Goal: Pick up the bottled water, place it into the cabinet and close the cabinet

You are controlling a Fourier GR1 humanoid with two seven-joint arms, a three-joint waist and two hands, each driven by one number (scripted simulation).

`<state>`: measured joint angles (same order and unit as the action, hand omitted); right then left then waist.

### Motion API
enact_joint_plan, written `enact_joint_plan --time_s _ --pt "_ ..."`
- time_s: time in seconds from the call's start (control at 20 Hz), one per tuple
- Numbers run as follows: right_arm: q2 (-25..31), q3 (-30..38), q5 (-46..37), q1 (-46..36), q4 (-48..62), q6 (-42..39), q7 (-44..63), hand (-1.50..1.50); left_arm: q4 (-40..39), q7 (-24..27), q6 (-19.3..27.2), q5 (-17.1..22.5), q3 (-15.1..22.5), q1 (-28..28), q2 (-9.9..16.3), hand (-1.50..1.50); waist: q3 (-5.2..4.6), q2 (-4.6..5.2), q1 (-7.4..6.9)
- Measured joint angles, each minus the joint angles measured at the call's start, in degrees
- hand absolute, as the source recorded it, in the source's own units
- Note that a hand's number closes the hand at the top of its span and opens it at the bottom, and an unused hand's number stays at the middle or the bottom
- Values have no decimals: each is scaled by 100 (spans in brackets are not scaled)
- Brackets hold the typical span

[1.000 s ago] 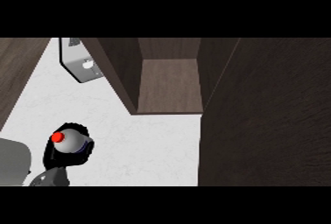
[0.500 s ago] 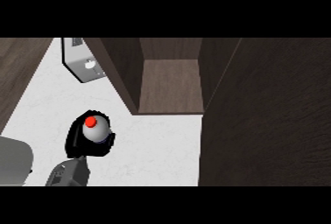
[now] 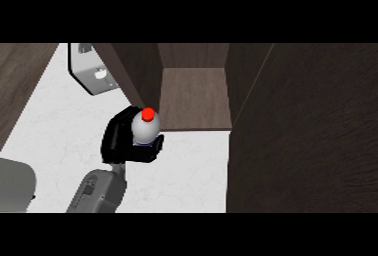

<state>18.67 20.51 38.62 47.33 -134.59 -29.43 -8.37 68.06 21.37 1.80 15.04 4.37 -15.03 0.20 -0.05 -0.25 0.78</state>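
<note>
The bottled water (image 3: pixel 145 132) is a pale bottle with a red cap (image 3: pixel 148 114), seen from above. My left hand (image 3: pixel 118 144) is curled round it and holds it above the white counter (image 3: pixel 59 130). The cap is level with the front edge of the open cabinet's shelf (image 3: pixel 196 100), beside its left wall (image 3: pixel 140 75). The lower part of the bottle is hidden by my fingers. The cabinet's dark wooden door (image 3: pixel 303 140) stands open and fills the right side of the view. My right hand does not show.
A grey and white wall fitting (image 3: pixel 92 75) sits at the back left, next to the cabinet. A light grey rounded shape (image 3: pixel 15 185) lies at the lower left edge. A dark wooden panel (image 3: pixel 22 85) borders the counter at the left.
My left hand has carried the bottle away from me and to the right, from the middle of the counter up to the cabinet's front edge.
</note>
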Motion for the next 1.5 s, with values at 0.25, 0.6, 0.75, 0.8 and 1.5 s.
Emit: enact_joint_plan --time_s 0.25,0.6,0.75,0.8,1.5 --pt "8 53 70 27 11 -93 -45 -150 155 -239 1066 197 682 -483 -14 150 -2 10 50" --pt "47 93 162 -23 10 -79 -32 -150 -460 -510 2273 190 1157 -1373 -18 150 -4 27 100" --pt "74 88 214 -50 13 -51 16 -150 -806 -614 2438 64 1112 -1655 -7 150 -3 32 82" --pt "49 86 227 -50 24 -67 14 -150 -906 -666 2555 73 1177 -1756 -9 150 -3 32 85" --pt "103 76 443 -77 79 -195 58 -150 -3351 -22 2761 836 881 -3365 -17 150 -7 87 258"
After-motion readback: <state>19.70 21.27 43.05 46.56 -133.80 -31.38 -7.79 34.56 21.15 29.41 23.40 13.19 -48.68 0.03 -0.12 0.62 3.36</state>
